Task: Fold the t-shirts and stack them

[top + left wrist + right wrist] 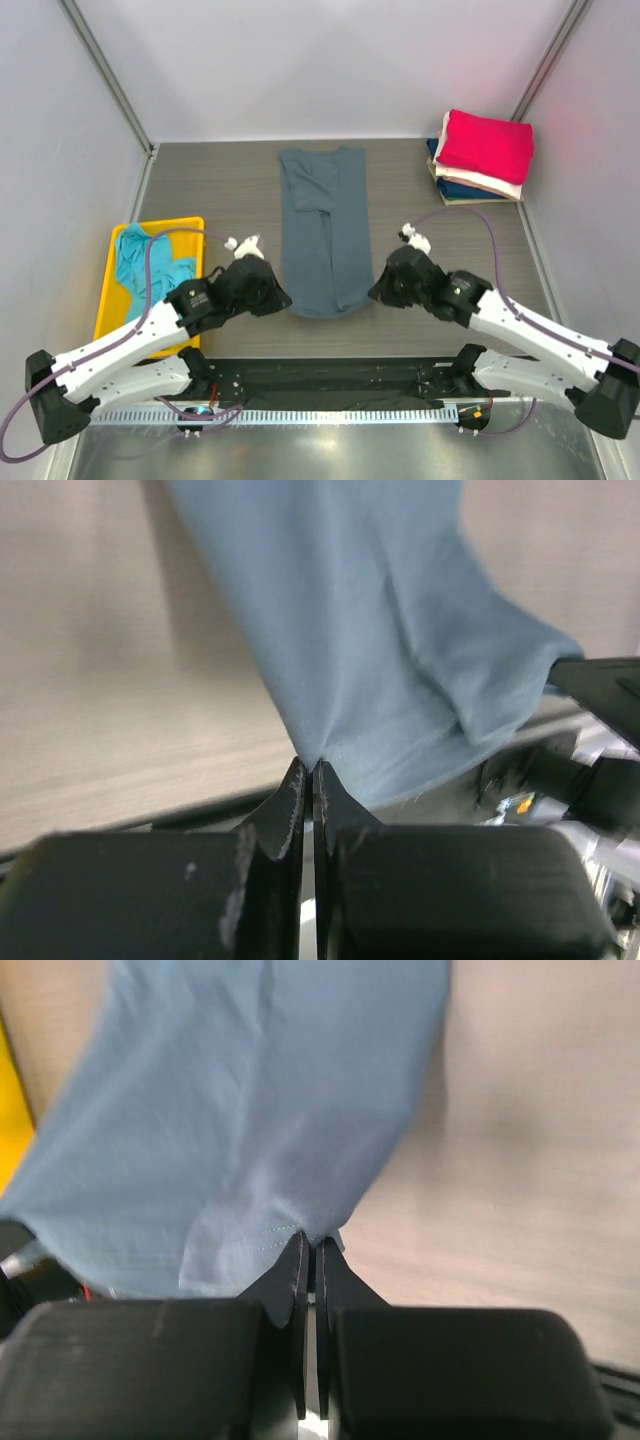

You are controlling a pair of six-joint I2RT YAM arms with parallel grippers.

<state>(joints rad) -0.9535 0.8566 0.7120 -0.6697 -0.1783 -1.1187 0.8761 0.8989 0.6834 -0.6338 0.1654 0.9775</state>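
left pincer (311, 767) | clamped on grey-blue t-shirt (322, 235) near hem corner | right pincer (310, 1240) | clamped on opposite corner

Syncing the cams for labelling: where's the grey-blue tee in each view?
Top external: grey-blue tee mid-table, a long strip running away from the arms.
Left wrist: fills the upper centre and right, corner pinched in the left gripper jaws.
Right wrist: fills the upper left and centre, corner pinched in the right gripper jaws.
Shared landmark: its near hem, seen in all three.
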